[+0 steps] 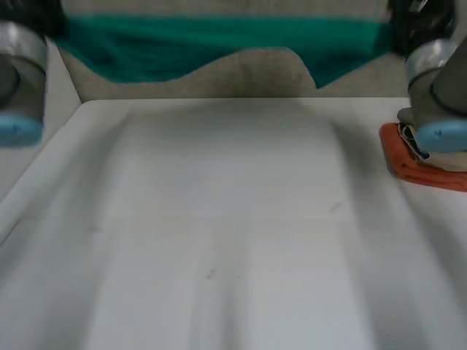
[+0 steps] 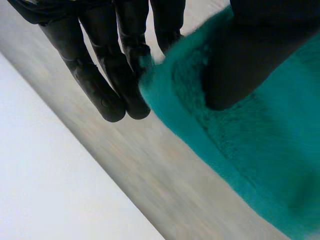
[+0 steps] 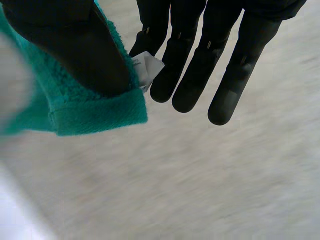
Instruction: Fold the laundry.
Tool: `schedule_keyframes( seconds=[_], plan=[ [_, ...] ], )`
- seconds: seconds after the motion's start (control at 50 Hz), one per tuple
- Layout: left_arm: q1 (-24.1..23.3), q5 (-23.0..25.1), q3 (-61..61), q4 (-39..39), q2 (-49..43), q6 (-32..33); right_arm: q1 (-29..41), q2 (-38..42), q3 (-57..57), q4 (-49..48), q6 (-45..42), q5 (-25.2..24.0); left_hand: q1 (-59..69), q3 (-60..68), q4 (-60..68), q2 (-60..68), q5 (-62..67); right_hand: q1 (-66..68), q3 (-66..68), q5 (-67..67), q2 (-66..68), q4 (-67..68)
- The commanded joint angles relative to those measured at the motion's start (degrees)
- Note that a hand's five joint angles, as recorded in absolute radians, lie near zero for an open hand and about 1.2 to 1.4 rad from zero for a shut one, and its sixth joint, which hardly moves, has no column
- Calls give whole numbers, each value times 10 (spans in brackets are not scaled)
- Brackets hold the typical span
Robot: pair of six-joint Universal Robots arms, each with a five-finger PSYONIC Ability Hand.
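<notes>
White desk (image 1: 219,219), bare across the middle; beige wall (image 1: 255,76) beyond its far edge. Teal towel (image 1: 219,40) hangs spread wide high above the desk, lower edge sagging unevenly. Left arm (image 1: 18,80) at one side, right arm (image 1: 438,80) at the other. Orange cloth (image 1: 416,169) lies on the desk's right edge, partly under the right arm.

Left hand (image 2: 95,80): fingers straight, thumb pressed onto the towel's fleecy face, pinching it near an edge. Right hand (image 3: 195,75): fingers straight, thumb clamped on a hemmed corner of the towel; white label (image 3: 149,67) pokes out beside the thumb. Both hands held high over the desk.
</notes>
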Motion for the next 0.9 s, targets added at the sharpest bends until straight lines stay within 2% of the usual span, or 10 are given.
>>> schedule_keyframes(
  seconds=[0.02, 0.24, 0.26, 0.32, 0.36, 0.42, 0.56, 0.74, 0.8, 0.9],
  plan=[
    [-6, 26, -153, -9, -54, 2, -1, 32, 141, 87, 3, -103, 129, 117, 113, 113, 135, 158, 116, 123, 121, 112],
    [-2, 43, -245, -6, -57, 28, -32, 74, 193, 170, -12, -91, 129, 117, 113, 113, 135, 158, 116, 123, 121, 112],
    [-2, 46, -252, -3, -48, 27, -37, 65, 192, 182, -4, -90, 129, 117, 113, 113, 135, 53, 11, 18, 16, 7],
    [-3, 46, -259, 1, -35, 25, -42, 46, 194, 195, 17, -86, 129, 117, 113, 113, 135, -104, -146, -139, -141, -150],
    [-5, 48, -266, 4, -22, 23, -45, 29, 200, 199, 41, -83, 129, 117, 113, 113, 135, -282, -324, -317, -319, -328],
    [-5, 48, -276, 9, -8, 21, -49, 7, 215, 201, 60, -84, 129, 117, 113, 113, 135, -370, -413, -405, -407, -416],
    [-2, 54, -293, 17, 9, 17, -70, -23, 253, 197, 14, -116, 129, 117, 113, 113, 135, -395, -438, -430, -432, -442],
    [5, 59, -298, 17, 12, 15, -93, -58, 349, 233, -87, -265, 129, 117, 113, 113, 135, -268, -310, -303, -304, -314],
    [8, 60, -295, 17, 12, 11, -93, -54, 363, 236, -86, -286, 129, 117, 113, 113, 135, -227, -270, -262, -264, -274],
    [10, 60, -286, 16, 13, 8, -87, -37, 358, 212, -69, -284, 129, 117, 113, 113, 135, -241, -283, -276, -277, -287]
  ],
)
